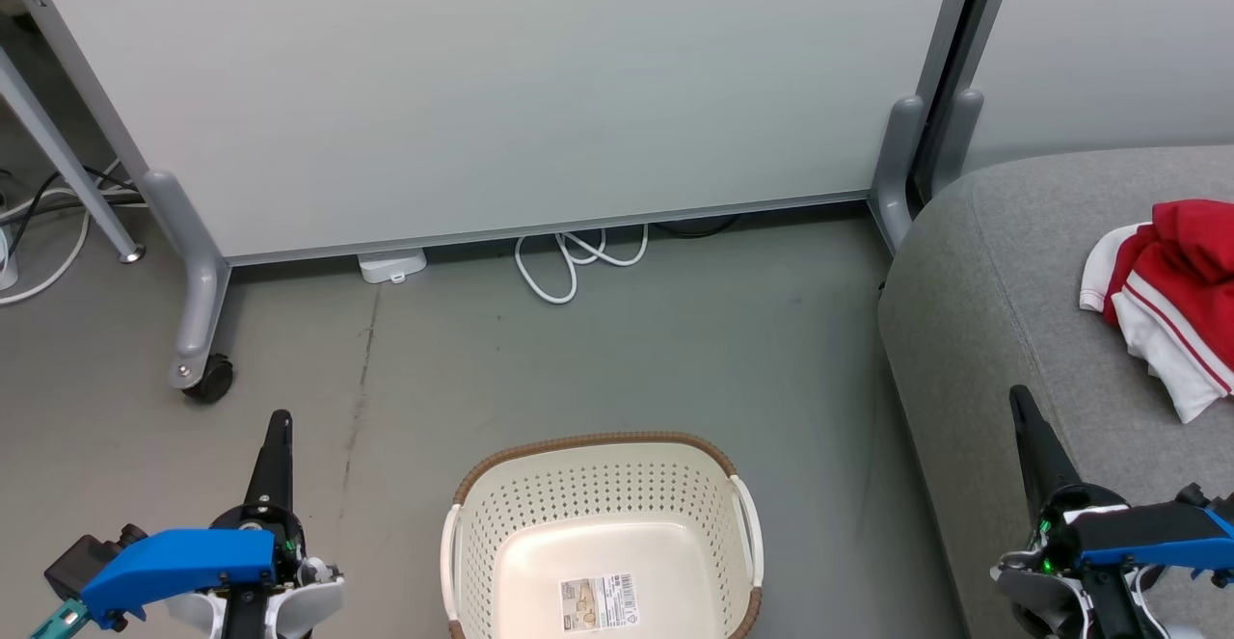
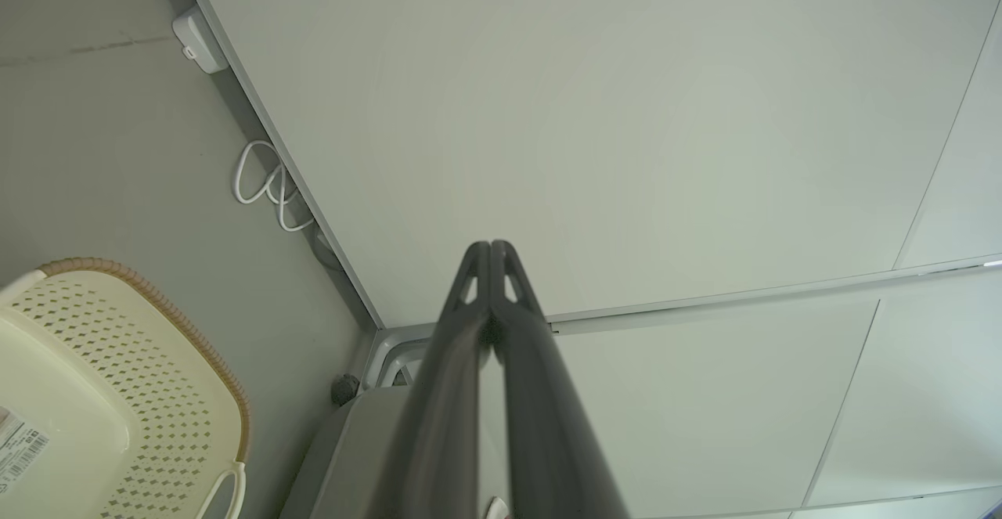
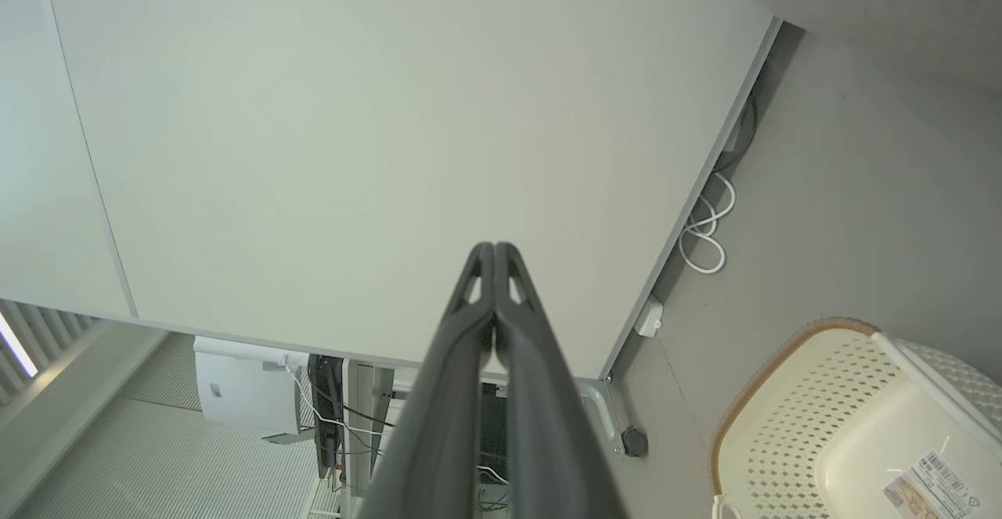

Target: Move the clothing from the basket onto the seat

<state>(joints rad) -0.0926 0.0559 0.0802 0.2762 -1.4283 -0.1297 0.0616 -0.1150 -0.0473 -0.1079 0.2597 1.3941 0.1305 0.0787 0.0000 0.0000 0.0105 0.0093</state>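
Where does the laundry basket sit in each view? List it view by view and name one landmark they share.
Head view: laundry basket at bottom centre, cut by the lower edge.
Left wrist view: laundry basket in the lower left corner, cut by the edge.
Right wrist view: laundry basket in the lower right corner, cut by the edge.
Shared landmark: the small white box at the foot of the partition.
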